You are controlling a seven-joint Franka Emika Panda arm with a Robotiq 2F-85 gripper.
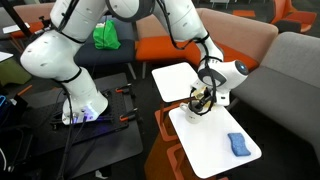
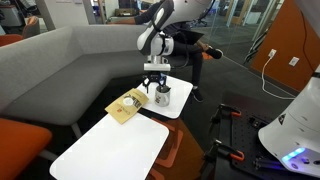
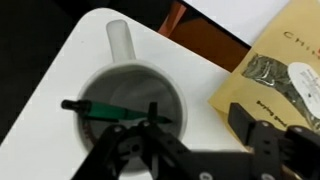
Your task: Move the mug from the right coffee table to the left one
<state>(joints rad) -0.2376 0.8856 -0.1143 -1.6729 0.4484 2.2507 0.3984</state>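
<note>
A white mug (image 3: 130, 95) stands upright near a corner of a white coffee table (image 3: 60, 90), handle pointing away, with a green pen (image 3: 110, 108) inside. It also shows in an exterior view (image 2: 162, 97), and in an exterior view (image 1: 199, 102) where the gripper partly hides it. My gripper (image 3: 197, 118) is open and lowered over the mug's rim. One finger is inside the mug, the other outside it above a tan packet (image 3: 275, 70). The gripper shows in both exterior views (image 2: 158, 84) (image 1: 204, 95). A second white coffee table (image 2: 110, 150) stands alongside.
The tan packet (image 2: 127, 106) lies flat beside the mug. A blue object (image 1: 237, 144) lies on the nearer table (image 1: 205, 140). Grey and orange sofas (image 2: 60, 70) surround the tables. The robot's base and cables (image 1: 80, 110) are on a black platform.
</note>
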